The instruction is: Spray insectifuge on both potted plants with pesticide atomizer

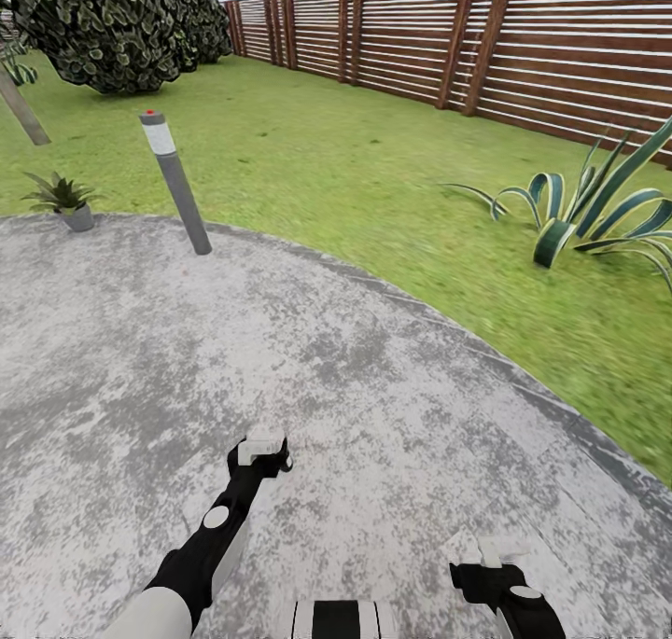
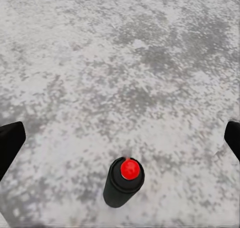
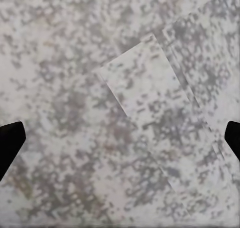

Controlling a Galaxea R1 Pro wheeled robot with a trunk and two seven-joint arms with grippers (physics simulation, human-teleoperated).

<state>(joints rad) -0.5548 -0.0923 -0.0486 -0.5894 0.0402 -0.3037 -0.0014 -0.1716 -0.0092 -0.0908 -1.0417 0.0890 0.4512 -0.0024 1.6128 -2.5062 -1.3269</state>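
Left wrist view, one dark-green cylinder bottle with red top (image 2: 124, 182) upright on round grey stone patio (image 2: 120, 63), between wide-open left gripper (image 2: 120, 143) fingertips, ungrasped, right gripper (image 3: 120, 143) wide open, empty, one grey red-topped lamp post (image 1: 175, 181) at patio edge.

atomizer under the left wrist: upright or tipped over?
Upright. The left wrist view looks down on the pesticide atomizer: its red top faces the camera, dark body foreshortened beneath it, standing on the stone patio.

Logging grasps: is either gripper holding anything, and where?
Nothing held. The dark-green, red-topped cylinder bottle stands free on the grey stone patio, both fingers apart.
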